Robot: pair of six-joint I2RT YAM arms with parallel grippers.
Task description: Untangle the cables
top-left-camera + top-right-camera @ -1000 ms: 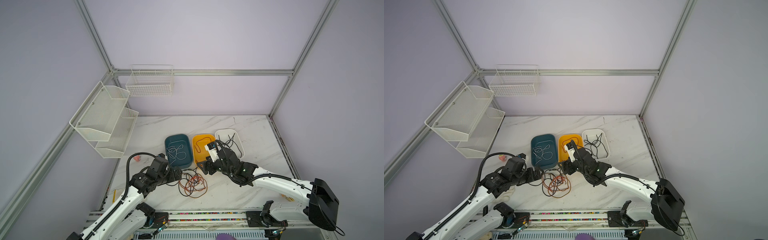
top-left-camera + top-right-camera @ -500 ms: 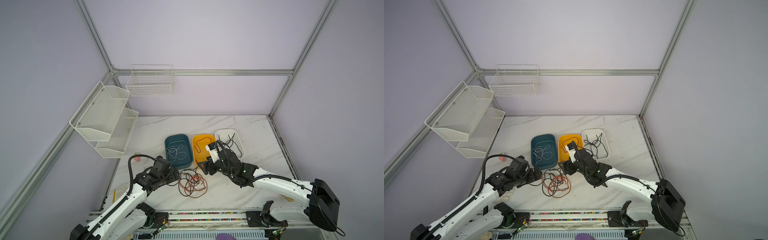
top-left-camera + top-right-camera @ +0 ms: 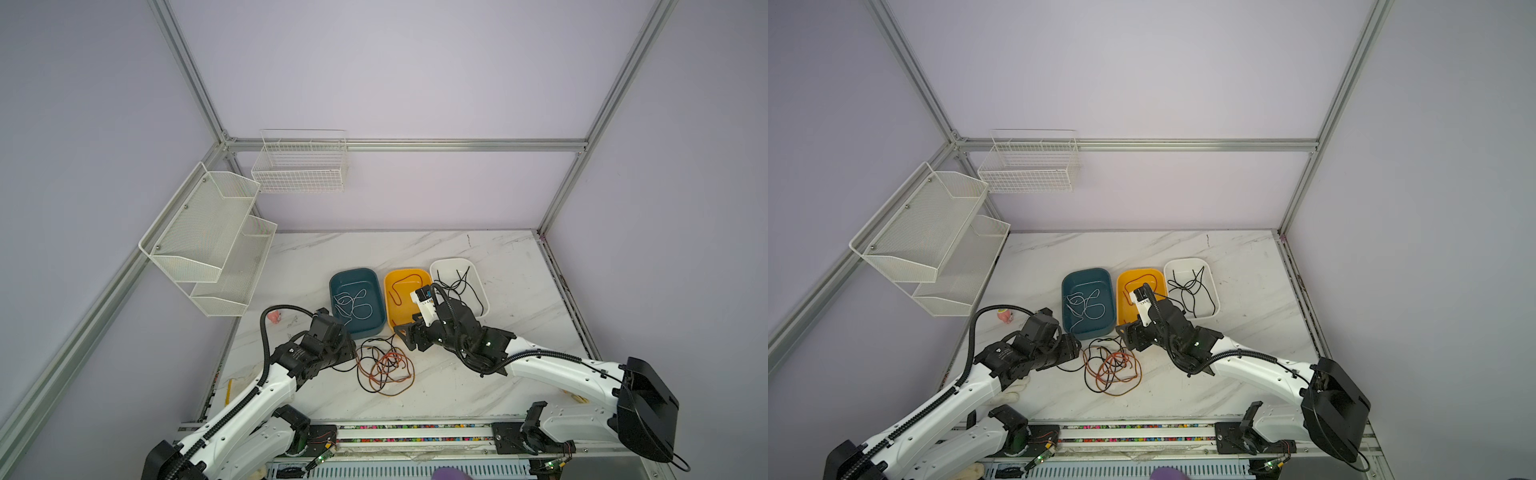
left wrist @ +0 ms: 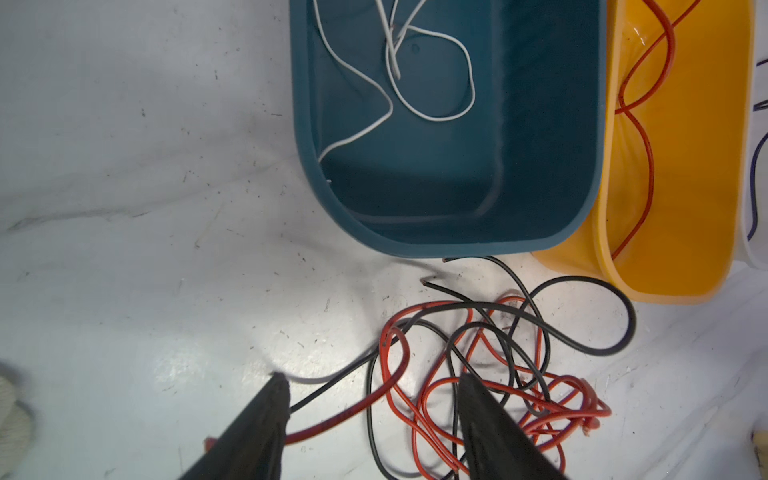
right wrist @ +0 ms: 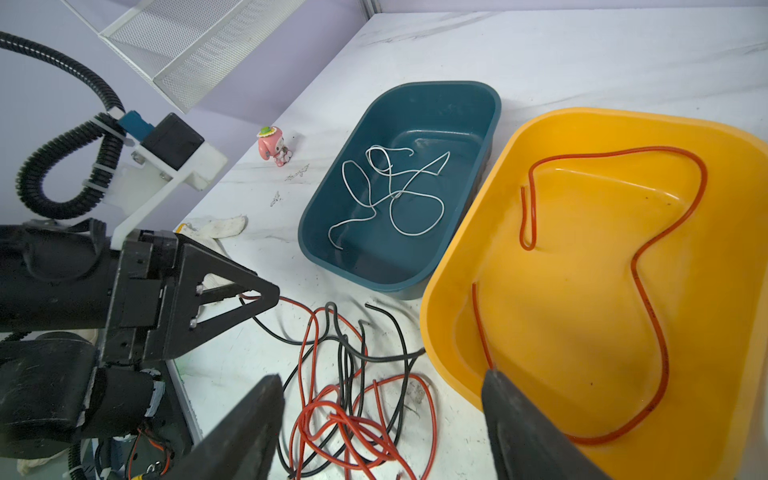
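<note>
Left of the teal bin (image 3: 368, 328), a pink toy (image 5: 274, 145) and a white glove (image 5: 220, 226) sit near the table's left edge. The left gripper (image 4: 372, 378) is low at the bin's front-left, jaws apart, with one red and one black strand running loose between them. The cable tangle (image 3: 384, 365), black and red-orange, lies on the marble table (image 3: 374, 249) just in front of the teal bin; its crossings are too dense to trace. A white cable (image 5: 395, 193) lies inside the teal bin. The yellow bin (image 3: 397, 318), right against the teal bin's right side, holds one red cable (image 5: 633, 266). The right gripper (image 5: 381, 374) hovers front-right of the teal bin, jaws wide, empty; its arm hides the yellow bin's near end in both top views. The white bin (image 3: 453, 262), further right, holds black cables (image 3: 459, 286) and is cut off in the left wrist view. There is open marble behind the teal bin.
</note>
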